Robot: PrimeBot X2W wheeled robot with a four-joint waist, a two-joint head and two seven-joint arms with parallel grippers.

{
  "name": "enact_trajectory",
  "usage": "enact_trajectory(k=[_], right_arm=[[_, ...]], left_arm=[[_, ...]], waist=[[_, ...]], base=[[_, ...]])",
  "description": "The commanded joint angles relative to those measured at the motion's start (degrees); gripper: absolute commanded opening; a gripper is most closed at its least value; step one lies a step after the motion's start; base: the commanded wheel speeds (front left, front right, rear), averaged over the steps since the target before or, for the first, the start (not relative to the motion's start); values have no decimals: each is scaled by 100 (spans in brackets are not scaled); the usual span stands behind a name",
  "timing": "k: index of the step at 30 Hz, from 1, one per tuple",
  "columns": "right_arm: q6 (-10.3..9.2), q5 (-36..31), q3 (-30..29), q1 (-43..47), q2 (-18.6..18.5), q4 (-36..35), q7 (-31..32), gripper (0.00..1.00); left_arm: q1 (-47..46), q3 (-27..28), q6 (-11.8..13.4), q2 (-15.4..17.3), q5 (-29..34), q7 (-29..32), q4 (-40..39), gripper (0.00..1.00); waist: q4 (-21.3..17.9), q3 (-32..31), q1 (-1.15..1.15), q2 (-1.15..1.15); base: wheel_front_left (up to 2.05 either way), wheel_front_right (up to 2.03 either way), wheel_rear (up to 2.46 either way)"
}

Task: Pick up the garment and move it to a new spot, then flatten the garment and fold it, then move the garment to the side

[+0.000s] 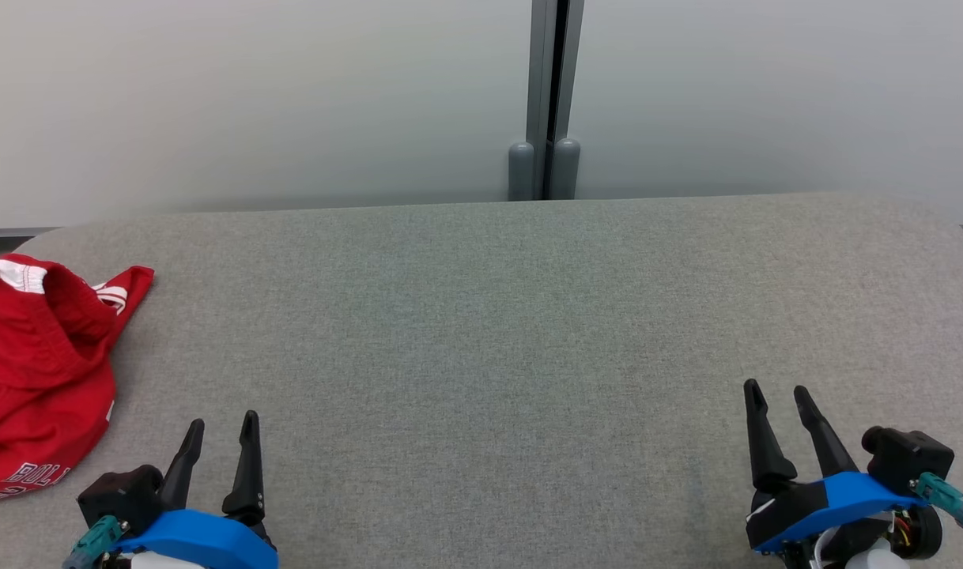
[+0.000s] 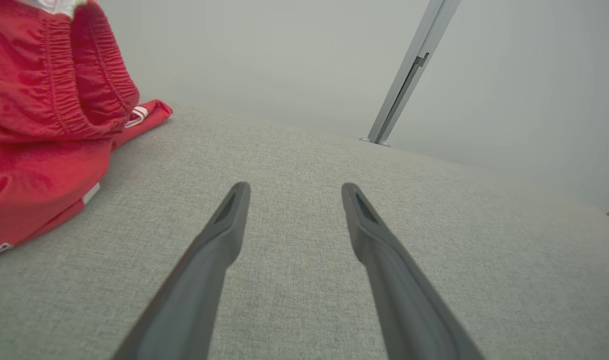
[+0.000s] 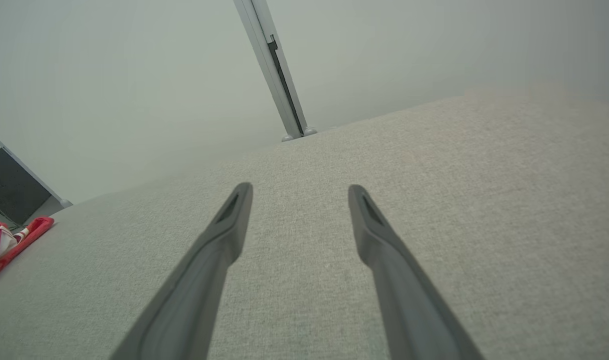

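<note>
The garment point(image 1: 39, 371) is a red sports piece with white trim and white lettering, lying bunched at the left edge of the grey fabric table point(image 1: 489, 332). In the left wrist view the garment point(image 2: 44, 115) sits to the upper left with its elastic waistband raised. A red corner of the garment point(image 3: 14, 242) shows far left in the right wrist view. My left gripper point(image 1: 222, 425) stands open just right of the garment, not touching it, with nothing between its fingers. My right gripper point(image 1: 778, 391) is open over bare table at the lower right.
A pale wall runs behind the table, with a grey vertical post point(image 1: 546, 95) at the back centre. The table's far edge curves down at both corners. A dark panel point(image 3: 7, 185) stands beyond the table's left end.
</note>
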Motion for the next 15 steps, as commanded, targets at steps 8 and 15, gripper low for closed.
enact_trajectory(k=[8, 15], right_arm=[[12, -599, 44, -25, -53, -3, -169, 100], [13, -961, -53, 32, -57, 102, -257, 100]], left_arm=[[31, -83, -14, 78, 573, -163, 17, 100], [84, -59, -14, 65, 917, -253, 134, 100]], waist=[[4, -37, 0, 0], [3, -74, 0, 0]], base=[[0, 0, 0], [0, 0, 0]])
